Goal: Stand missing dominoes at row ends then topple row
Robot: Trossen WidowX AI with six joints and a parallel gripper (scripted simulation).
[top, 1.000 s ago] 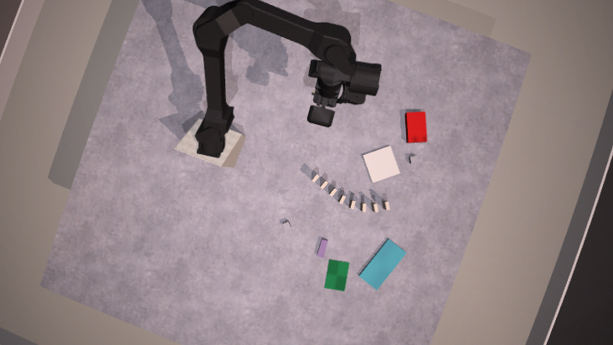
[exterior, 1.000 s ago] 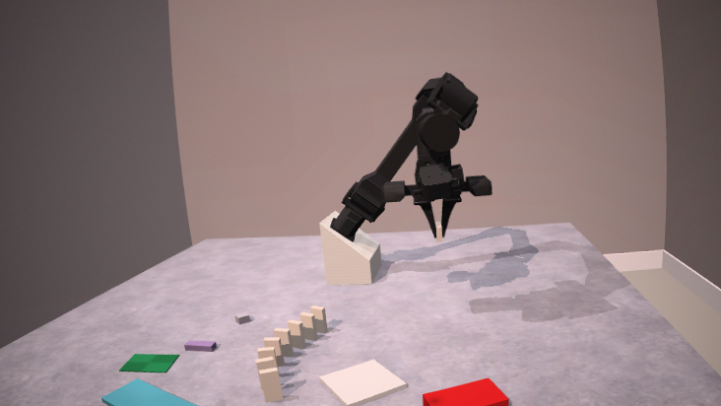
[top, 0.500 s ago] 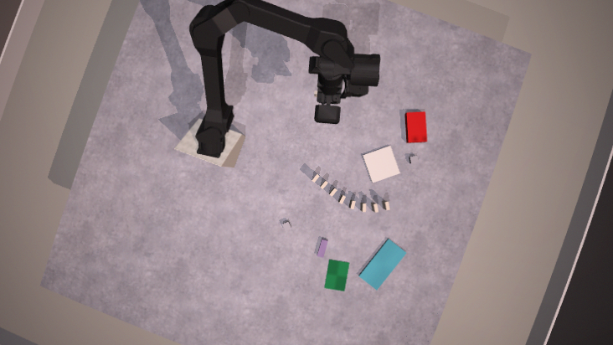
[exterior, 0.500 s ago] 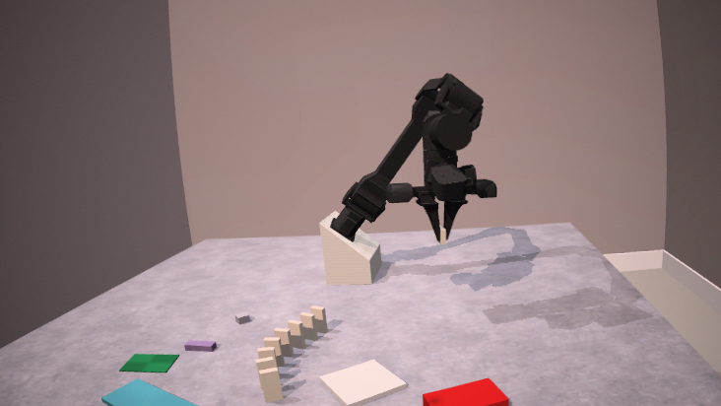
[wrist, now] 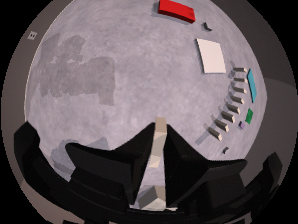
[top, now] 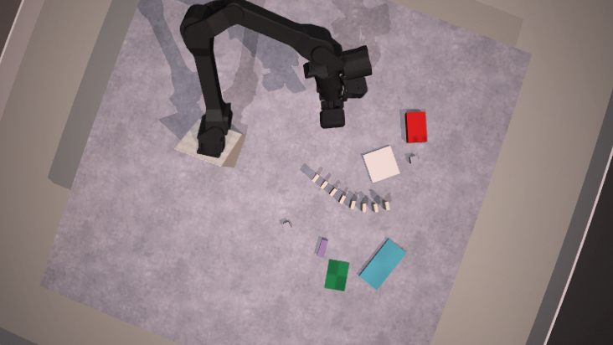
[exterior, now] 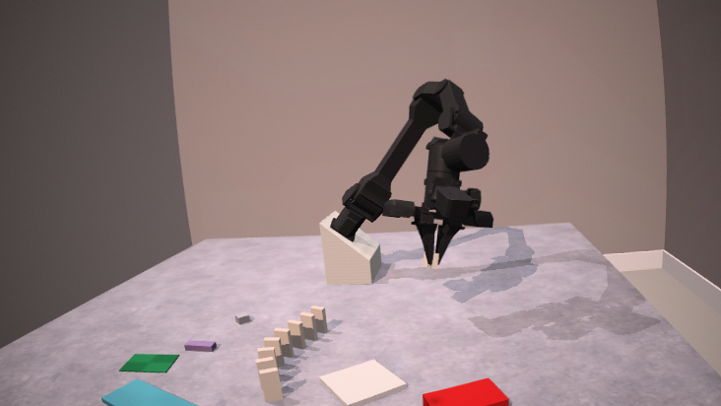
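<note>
Several cream dominoes stand upright in a curved row. One end domino (top: 316, 177) (exterior: 318, 318) (wrist: 215, 134) is nearer the arm's base; the other end domino (top: 387, 205) (exterior: 271, 385) (wrist: 240, 69) is on the far side from the base. My gripper (exterior: 434, 264) (wrist: 160, 127) is shut on a cream domino (exterior: 435, 258) (wrist: 159, 142), well away from the row on the arm's side. It points down and holds the domino above the table. In the top view the hand hides the fingers and the held domino.
A white slab (top: 380, 164) (exterior: 362, 381) (wrist: 211, 56) lies beside the row, with a red block (top: 415, 127) (wrist: 176, 10) beyond. On the row's other side are a small grey piece (top: 286, 223) (exterior: 242, 318), a purple block (top: 322, 247), a green tile (top: 337, 275) and a teal slab (top: 382, 264).
</note>
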